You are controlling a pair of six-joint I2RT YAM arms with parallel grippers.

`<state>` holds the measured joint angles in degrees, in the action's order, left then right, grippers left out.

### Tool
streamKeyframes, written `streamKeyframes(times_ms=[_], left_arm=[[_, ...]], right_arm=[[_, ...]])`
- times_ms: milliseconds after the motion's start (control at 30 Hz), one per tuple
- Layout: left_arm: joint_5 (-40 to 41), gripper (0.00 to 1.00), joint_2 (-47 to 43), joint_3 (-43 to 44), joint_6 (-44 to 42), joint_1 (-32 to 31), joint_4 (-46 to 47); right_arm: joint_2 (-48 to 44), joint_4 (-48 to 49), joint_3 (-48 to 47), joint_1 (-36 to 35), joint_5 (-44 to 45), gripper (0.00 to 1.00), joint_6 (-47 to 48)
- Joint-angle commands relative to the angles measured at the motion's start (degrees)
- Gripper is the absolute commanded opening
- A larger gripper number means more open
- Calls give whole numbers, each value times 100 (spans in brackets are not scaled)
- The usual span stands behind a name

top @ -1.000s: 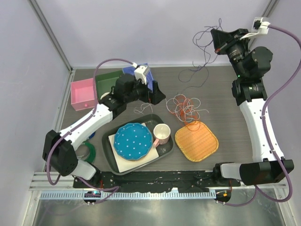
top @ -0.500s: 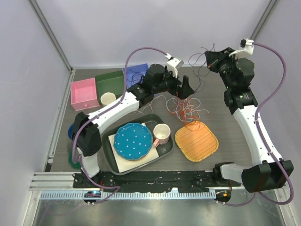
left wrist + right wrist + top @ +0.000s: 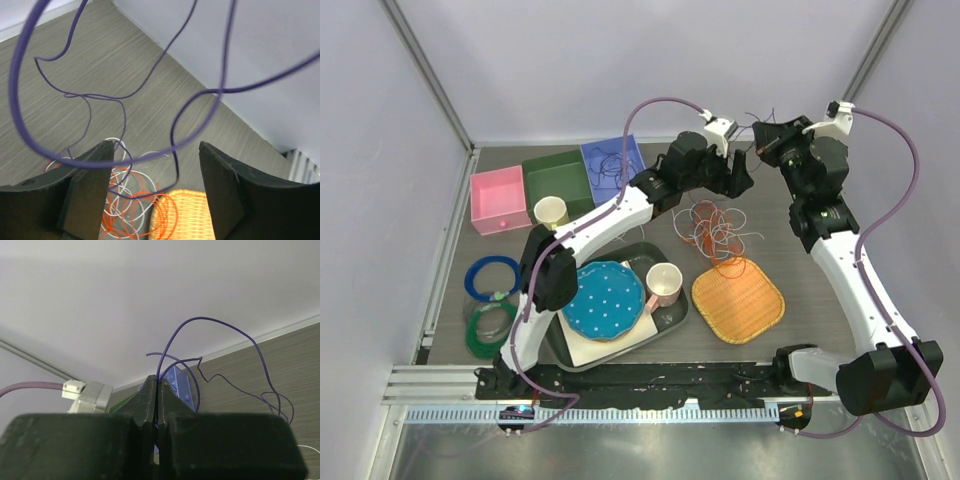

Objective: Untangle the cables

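Note:
A dark purple cable (image 3: 226, 328) hangs in the air at the back of the table, pinched at its end by my shut right gripper (image 3: 159, 381) (image 3: 763, 142). Its loops (image 3: 220, 90) cross in front of my left gripper (image 3: 155, 190) (image 3: 744, 178), and one strand runs through the gap between the wide-apart fingers (image 3: 87, 192), untouched by either. Beneath it on the table lie the orange and white cables (image 3: 715, 228) (image 3: 125, 212), tangled in one loose pile.
An orange woven mat (image 3: 738, 298) lies just in front of the pile. A dark tray (image 3: 670, 322) holds a blue dotted plate (image 3: 603, 299) and a pink cup (image 3: 664, 284). Pink (image 3: 498, 200), green (image 3: 555, 178) and blue boxes (image 3: 610, 160) stand back left, with blue and green rings (image 3: 490, 278) near the left edge.
My left arm has swung from the back left across to the right, up to the hanging purple cable. The right gripper has come down with the cable.

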<state>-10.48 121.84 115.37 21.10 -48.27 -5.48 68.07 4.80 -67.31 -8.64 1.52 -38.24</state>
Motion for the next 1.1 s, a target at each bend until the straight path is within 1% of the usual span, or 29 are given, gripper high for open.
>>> streamKeyframes(times_ms=[0, 33, 67, 100, 133, 200, 233, 267, 300, 333, 367, 400, 433, 467, 500, 600, 633, 800, 867, 900, 967, 1000, 1067], left_arm=[[266, 65, 208, 564, 105, -7, -146], [275, 56, 295, 644, 70, 2, -216], [283, 21, 331, 705, 0, -7, -287], [397, 1, 340, 767, -36, -7, -401], [511, 0, 323, 776, -53, -7, -454], [852, 0, 270, 776, -246, 2, -672], [950, 0, 183, 776, -334, -7, -752], [995, 0, 139, 768, -378, -7, -858], [1248, 0, 86, 768, -483, -7, -1059], [1320, 0, 24, 750, -537, -7, -1165], [1390, 0, -89, 733, -554, 2, -1262], [1452, 0, -160, 724, -642, 2, -1446], [1522, 0, -213, 715, -686, 11, -1543], [1540, 0, -318, 723, -704, 28, -1640], [1549, 0, -371, 724, -730, 37, -1832], [1610, 0, -600, 653, -827, 81, -1975], [1741, 0, -670, 645, -897, 107, -1992], [1962, 0, -1065, 679, -1003, 370, -1887], [1884, 0, -1180, 697, -985, 564, -1721], [1840, 0, -1276, 697, -1003, 625, -1633], [1734, 0, -1391, 706, -1081, 749, -1414], [1629, 0, -1435, 706, -1108, 784, -1317], [1663, 0, -1558, 732, -1248, 811, -1063]], right_arm=[[-110, 487, 104, -32, 147, 1, -202], [-84, 470, 121, -41, 190, 1, -210], [-75, 461, 148, -41, 252, 1, -210], [-40, 495, 165, -41, 270, 1, -210], [-22, 522, 209, -41, 270, 1, -184], [82, 426, 209, -41, 567, 1, -70], [144, 321, 157, -32, 760, 18, 43], [232, 155, 113, -32, 1093, 33, 88], [311, -186, 69, -32, 1644, 51, 115], [486, -346, -10, -23, 1893, 80, 141], [548, -435, -28, -15, 2070, 86, 211], [601, -627, -19, -14, 2289, 89, 238], [654, -638, 68, -14, 2370, 92, 273], [646, -629, 121, -14, 2449, 93, 290], [646, -638, 174, -14, 2563, 94, 291], [488, -682, 402, -6, 2818, 95, 352], [418, -699, 585, -14, 2897, 96, 361], [-416, -830, 1367, -14, 3047, 96, 563], [-706, -1015, 1658, -6, 2925, 95, 554], [-1073, -1077, 2034, -6, 2855, 96, 546], [-1426, -894, 2457, -14, 2531, 95, 615], [-1733, -841, 2816, -14, 2424, 95, 659], [-2025, -700, 3117, -6, 2126, 96, 835]])
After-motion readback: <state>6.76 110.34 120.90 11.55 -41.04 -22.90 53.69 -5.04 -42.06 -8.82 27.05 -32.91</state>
